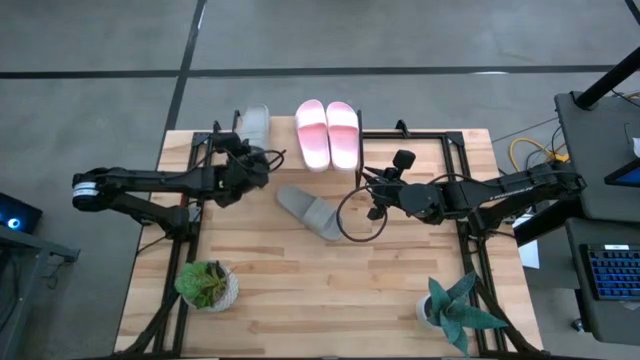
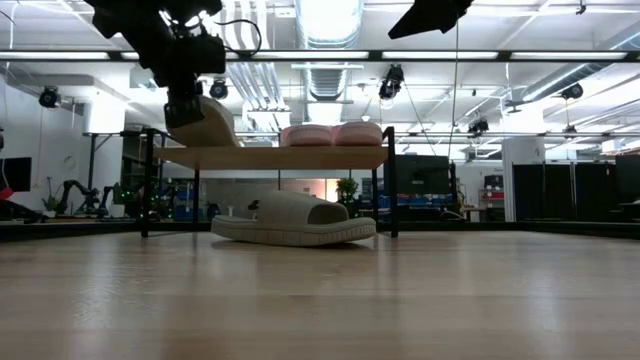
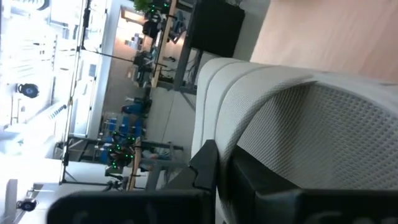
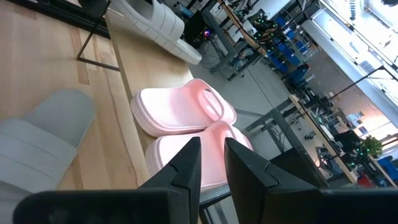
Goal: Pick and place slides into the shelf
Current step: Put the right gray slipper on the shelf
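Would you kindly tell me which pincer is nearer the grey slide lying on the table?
Right. The right pincer hangs just beside that grey slide; the left pincer is back at the shelf.

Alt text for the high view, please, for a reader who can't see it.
Seen from above, the left end effector holds a grey slide at the shelf's left end, beside two pink slides already placed. A second grey slide lies on the table, near the right end effector, which holds nothing.

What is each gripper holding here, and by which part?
The left gripper is shut on a grey slide, gripping its strap at the shelf. The right gripper holds nothing.
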`<state>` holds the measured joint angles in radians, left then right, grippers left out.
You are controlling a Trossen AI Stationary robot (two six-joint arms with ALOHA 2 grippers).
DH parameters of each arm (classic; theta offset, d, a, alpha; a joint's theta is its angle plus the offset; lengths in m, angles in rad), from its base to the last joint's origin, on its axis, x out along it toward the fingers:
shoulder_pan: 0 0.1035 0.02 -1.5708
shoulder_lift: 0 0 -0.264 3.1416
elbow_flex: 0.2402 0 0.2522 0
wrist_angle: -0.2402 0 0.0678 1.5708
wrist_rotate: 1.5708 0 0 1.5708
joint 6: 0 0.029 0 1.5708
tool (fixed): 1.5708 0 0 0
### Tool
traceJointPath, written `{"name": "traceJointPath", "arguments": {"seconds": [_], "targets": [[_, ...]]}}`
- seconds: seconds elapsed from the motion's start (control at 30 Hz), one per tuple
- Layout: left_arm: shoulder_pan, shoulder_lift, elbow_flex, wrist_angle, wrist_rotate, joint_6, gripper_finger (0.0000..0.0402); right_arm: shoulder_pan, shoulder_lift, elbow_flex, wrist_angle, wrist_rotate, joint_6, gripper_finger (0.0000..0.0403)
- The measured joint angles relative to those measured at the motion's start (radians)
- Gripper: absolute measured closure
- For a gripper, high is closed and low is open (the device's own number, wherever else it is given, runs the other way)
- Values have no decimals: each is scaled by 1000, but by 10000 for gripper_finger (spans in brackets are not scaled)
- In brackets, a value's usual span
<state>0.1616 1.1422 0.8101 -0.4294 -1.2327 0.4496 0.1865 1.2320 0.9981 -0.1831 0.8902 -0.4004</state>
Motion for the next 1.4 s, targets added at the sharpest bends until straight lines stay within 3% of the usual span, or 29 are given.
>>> {"name": "traceJointPath", "arguments": {"seconds": [0.53, 1.4], "targets": [[0, 119, -5, -7, -61, 3, 401, 0, 0, 0, 0, 0, 0, 342], [-1, 83, -14, -35, -101, 9, 400, 0, 0, 0, -23, 0, 15, 342]]}}
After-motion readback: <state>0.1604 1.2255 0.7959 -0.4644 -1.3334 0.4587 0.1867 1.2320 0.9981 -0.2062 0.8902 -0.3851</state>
